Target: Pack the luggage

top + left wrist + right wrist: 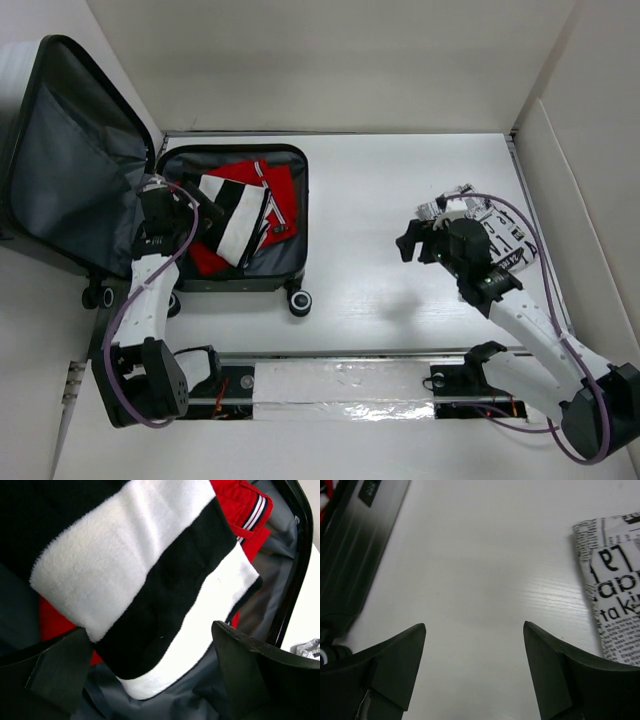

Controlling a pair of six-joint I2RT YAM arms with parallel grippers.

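The luggage (pixel 303 225) lies open at the table's left, its grey-lined lid (pixel 70 160) propped up on the left. Inside lie a red garment (pixel 282 188) and a black-and-white striped fleece cloth (pixel 240 215). My left gripper (pixel 205 215) hovers inside the case, open, its fingers wide on either side of the striped cloth's (pixel 150 580) end without touching it. My right gripper (pixel 412 242) is open and empty over bare table, beside a folded newsprint-patterned cloth (pixel 500 232). In the right wrist view that cloth (pixel 615 590) lies just right of the right gripper (pixel 474 625).
White walls enclose the table on the back and right sides. The case's black wheels (pixel 298 300) face the near edge. A foil-taped rail (pixel 340 385) runs along the front between the arm bases. The case's dark shell (pixel 355 545) shows far left in the right wrist view.
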